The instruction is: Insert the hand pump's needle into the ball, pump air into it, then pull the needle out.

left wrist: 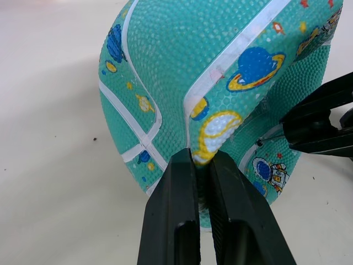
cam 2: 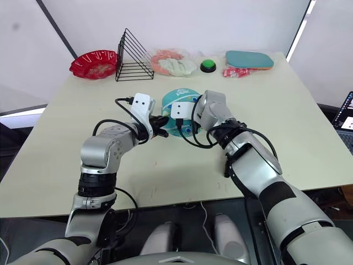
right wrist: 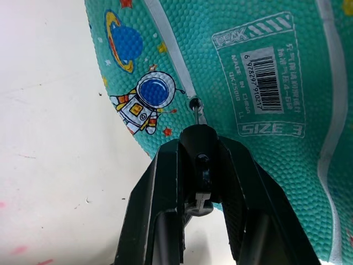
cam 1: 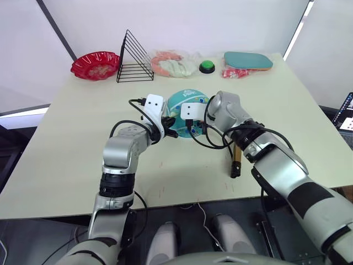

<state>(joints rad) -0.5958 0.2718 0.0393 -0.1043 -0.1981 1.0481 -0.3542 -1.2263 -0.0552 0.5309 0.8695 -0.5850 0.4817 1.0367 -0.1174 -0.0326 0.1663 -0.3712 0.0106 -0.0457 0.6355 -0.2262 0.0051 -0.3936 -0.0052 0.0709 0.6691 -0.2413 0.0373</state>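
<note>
The teal ball point(cam 1: 185, 100) with white bands and cartoon prints sits mid-table between my two grippers and looks soft and creased. My left gripper point(left wrist: 201, 158) is shut on a ridge of the ball's skin. On the ball's other side, my right gripper point(right wrist: 199, 135) is shut on the needle's black fitting. The thin needle point(right wrist: 196, 114) has its tip at the valve hole point(right wrist: 193, 102), next to the barcode label point(right wrist: 265, 77). How deep the tip sits is unclear. The gold hand pump point(cam 1: 236, 159) lies on the table under my right forearm.
Along the table's far edge stand a red bowl point(cam 1: 95, 65), a black wire rack point(cam 1: 134, 58), a clear bag of orange and white items point(cam 1: 171, 63), a green button point(cam 1: 207, 67) and a teal paddle point(cam 1: 248, 60).
</note>
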